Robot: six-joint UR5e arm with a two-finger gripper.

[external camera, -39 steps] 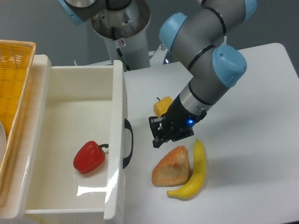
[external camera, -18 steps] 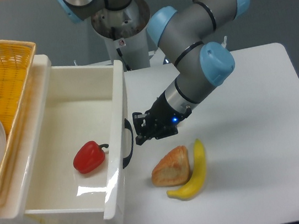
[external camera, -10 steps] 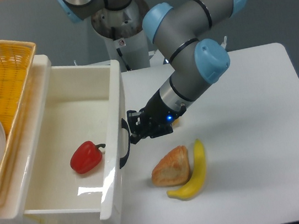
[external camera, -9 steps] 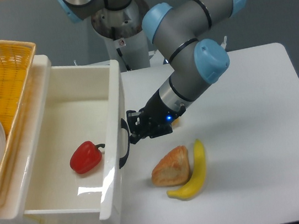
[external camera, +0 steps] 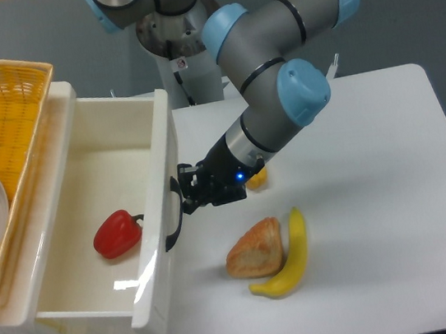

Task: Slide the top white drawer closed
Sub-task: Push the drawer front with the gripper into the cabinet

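Gripper (external camera: 186, 190): pressed against the dark handle; the fingers were closed, not spread.
Top white drawer (external camera: 153, 251): partly pulled out at left.
Red bell pepper (external camera: 117, 234): lay inside it.
Bread (external camera: 255, 248), banana (external camera: 289, 256): touching, on the table (external camera: 377, 195).

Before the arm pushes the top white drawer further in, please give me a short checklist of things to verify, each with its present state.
1. Gripper at the dark handle of the top white drawer: ok.
2. Jaws open or shut: shut.
3. Drawer fully closed: not ok, it is well out.
4. Red pepper lies wholly inside the tray: ok.
5. Bread and banana apart from the drawer front: ok.
6. Yellow basket clear of the drawer's path: cannot tell.
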